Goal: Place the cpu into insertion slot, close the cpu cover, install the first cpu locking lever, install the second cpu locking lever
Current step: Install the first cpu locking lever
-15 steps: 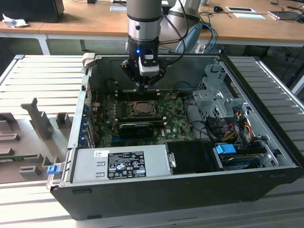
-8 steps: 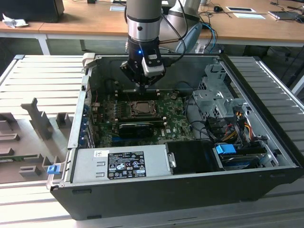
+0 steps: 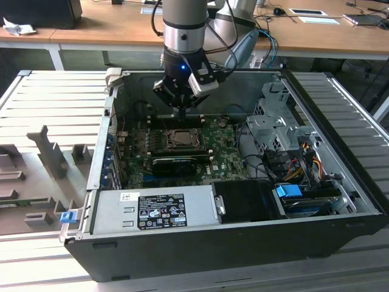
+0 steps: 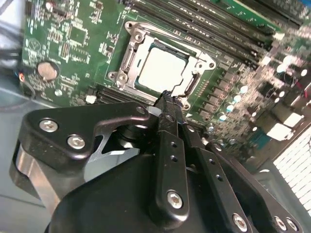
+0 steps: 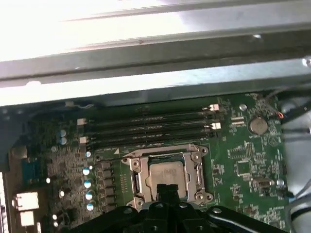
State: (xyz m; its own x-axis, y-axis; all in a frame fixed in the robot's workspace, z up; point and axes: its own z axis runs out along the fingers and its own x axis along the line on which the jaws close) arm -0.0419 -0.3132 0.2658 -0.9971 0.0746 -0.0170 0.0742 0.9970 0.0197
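Cpu, exterior view: the cpu lies flat on the motherboard inside the open computer case, which stands on a ribbed surface. The end effector hangs just above it, well apart from the grey power supply box.
Risk, exterior view: the arm works low between the case walls, so a sideways error would likely knock the long black card beside the socket.
Cpu, second wrist view: the cpu sits in the insertion slot, and the cpu cover appears to lie down around it as a frame.
End effector, second wrist view: the end effector has its fingers together with nothing between them, its tip at the socket's edge.
Risk, second wrist view: it cannot be told whether the locking levers are latched. A tip that slips off thin wire could strike the cpu top or nearby board parts.
Socket, first wrist view: the cpu shows through the cover, beside the memory slots. The end effector overlaps its near edge.
Risk, first wrist view: a cover not fully seated could leave a lever jamming or springing back.
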